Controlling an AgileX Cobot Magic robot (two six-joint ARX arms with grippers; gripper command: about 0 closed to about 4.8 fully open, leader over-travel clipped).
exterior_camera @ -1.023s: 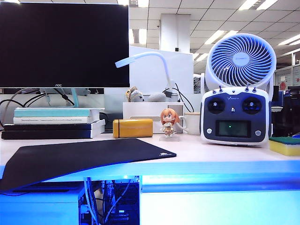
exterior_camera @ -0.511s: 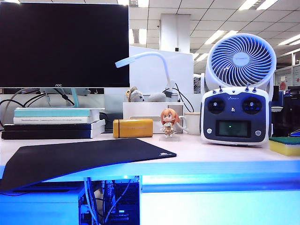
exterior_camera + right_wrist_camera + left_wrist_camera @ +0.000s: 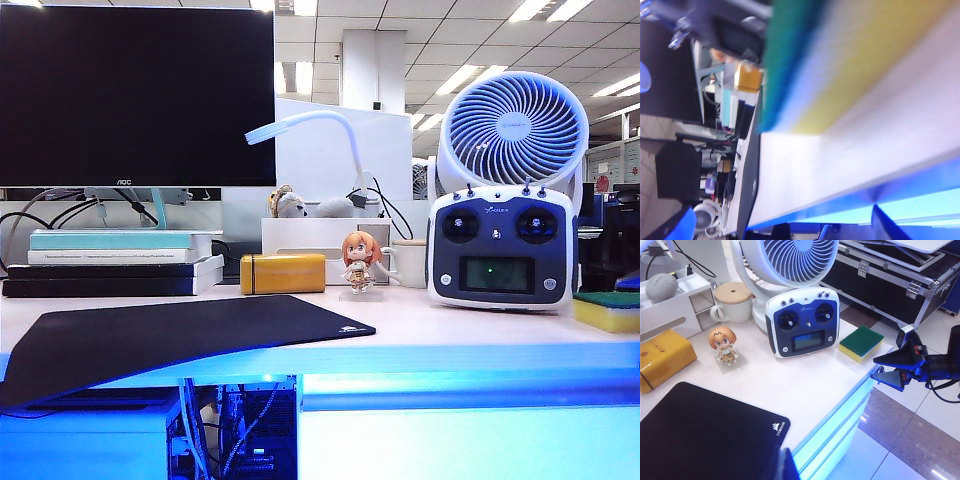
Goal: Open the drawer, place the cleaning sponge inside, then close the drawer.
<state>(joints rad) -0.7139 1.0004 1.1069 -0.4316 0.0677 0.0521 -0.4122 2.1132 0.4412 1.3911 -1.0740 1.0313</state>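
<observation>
The cleaning sponge (image 3: 607, 311), yellow foam under a green top, lies flat at the desk's right end, next to the corner (image 3: 861, 343). It fills the right wrist view close up (image 3: 840, 65). My right gripper (image 3: 876, 371) hovers just off that desk corner, beside the sponge and apart from it, its blue fingers spread open with nothing between them (image 3: 780, 216). The drawer (image 3: 470, 445) is shut under the desktop, its flat front lit blue (image 3: 840, 440). Of my left gripper only one dark finger (image 3: 787, 467) shows, above the mouse pad's corner, high over the desk's left part.
A white remote controller (image 3: 500, 247) stands left of the sponge with a fan (image 3: 515, 128) behind it. A figurine (image 3: 361, 262), a mug (image 3: 732, 301), a mustard case (image 3: 284, 272), books (image 3: 115, 262) and a monitor (image 3: 137, 95) stand further left. A black mouse pad (image 3: 180, 335) overhangs the front edge.
</observation>
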